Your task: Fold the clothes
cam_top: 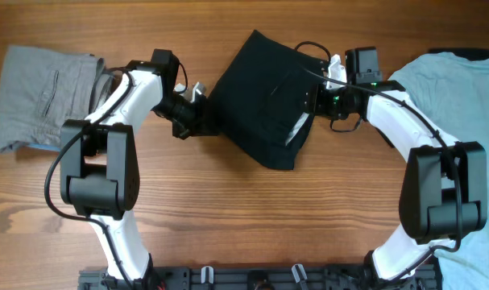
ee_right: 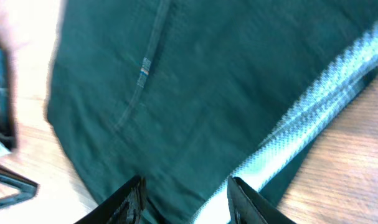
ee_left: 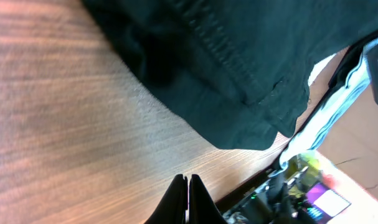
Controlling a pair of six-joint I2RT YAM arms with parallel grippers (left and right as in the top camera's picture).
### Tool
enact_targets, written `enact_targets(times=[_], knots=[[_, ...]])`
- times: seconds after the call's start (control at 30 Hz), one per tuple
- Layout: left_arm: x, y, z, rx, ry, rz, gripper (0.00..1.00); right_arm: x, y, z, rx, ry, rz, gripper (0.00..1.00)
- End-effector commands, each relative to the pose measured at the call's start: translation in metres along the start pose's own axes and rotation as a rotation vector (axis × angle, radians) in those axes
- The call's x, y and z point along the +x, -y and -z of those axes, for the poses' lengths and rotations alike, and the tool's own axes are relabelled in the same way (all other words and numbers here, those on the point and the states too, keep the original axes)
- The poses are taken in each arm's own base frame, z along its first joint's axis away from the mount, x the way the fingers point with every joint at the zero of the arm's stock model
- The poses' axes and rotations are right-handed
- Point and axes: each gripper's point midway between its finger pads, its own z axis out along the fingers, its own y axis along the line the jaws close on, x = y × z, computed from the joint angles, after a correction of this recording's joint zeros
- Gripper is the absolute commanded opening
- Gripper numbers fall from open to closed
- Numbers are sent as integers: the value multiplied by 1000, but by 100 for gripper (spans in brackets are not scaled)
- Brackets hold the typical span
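A dark garment (cam_top: 264, 101) lies folded and bunched at the top middle of the table, with a pale lining strip (ee_right: 313, 118) showing at its edge. My left gripper (cam_top: 200, 109) is at its left edge. In the left wrist view its fingers (ee_left: 187, 186) are shut, empty, over bare wood just short of the garment (ee_left: 238, 56). My right gripper (cam_top: 308, 101) is over the garment's right side. In the right wrist view its fingers (ee_right: 185, 190) are open above the cloth (ee_right: 195, 81), holding nothing.
Folded grey shorts (cam_top: 43, 97) lie at the far left of the wooden table (cam_top: 244, 209). A pale teal shirt (cam_top: 462, 97) is spread at the far right, reaching the table's right edge. The arm bases stand at the front edge.
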Motion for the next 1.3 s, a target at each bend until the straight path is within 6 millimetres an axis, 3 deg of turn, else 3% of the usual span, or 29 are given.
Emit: enact_targets(times=[0.0,0.03,0.07,0.17,0.23,0.33,0.4,0.43,0.5,0.57,0.6,0.7,0.73,0.8,0.87,0.97,1.1,1.2,1.27], knots=[[2,-9,-2,-37,-3,160,4,-18,-25,7,-108,64,68,50],[1,-10,-2,-44,3,170,4,-27,-26,8,-104,99,77,53],[-3,-12,-2,-58,18,181,4,-42,-12,7,-25,166,43,54],[-9,-22,-1,-109,57,213,4,-50,21,-4,118,209,-22,56],[-11,-25,-1,-126,68,212,4,-26,25,-27,80,104,-77,57],[-12,-28,0,-145,76,212,4,19,2,-53,-20,-80,-117,56],[-14,-35,1,-185,91,212,6,51,-9,-61,33,-178,-193,56],[-14,-41,2,-220,101,214,14,70,-8,-61,92,-235,-293,57],[-12,-50,5,-272,103,224,32,87,3,-52,202,-276,-373,60],[-6,-60,6,-322,91,233,52,83,6,-35,240,-266,-332,62],[-4,-62,5,-326,85,238,66,75,-1,-21,219,-246,-263,63],[-7,-65,-7,-286,94,223,94,42,-21,14,191,-105,-56,67],[-10,-55,-16,-206,90,166,100,29,-29,20,168,-52,23,58],[-15,-40,-26,-83,91,88,100,3,-43,23,127,50,136,33],[-19,-36,-29,-46,104,57,100,-13,-46,17,106,111,163,18],[-26,-32,-29,-32,132,17,100,-23,-34,-13,95,129,116,14],[-35,-27,-30,-18,168,-20,94,-6,-16,-63,39,44,30,15],[-14,-38,-44,-38,105,125,93,16,3,-85,63,-36,-87,15],[-1,-50,-66,-37,97,178,95,25,8,-90,69,-68,-117,15]])
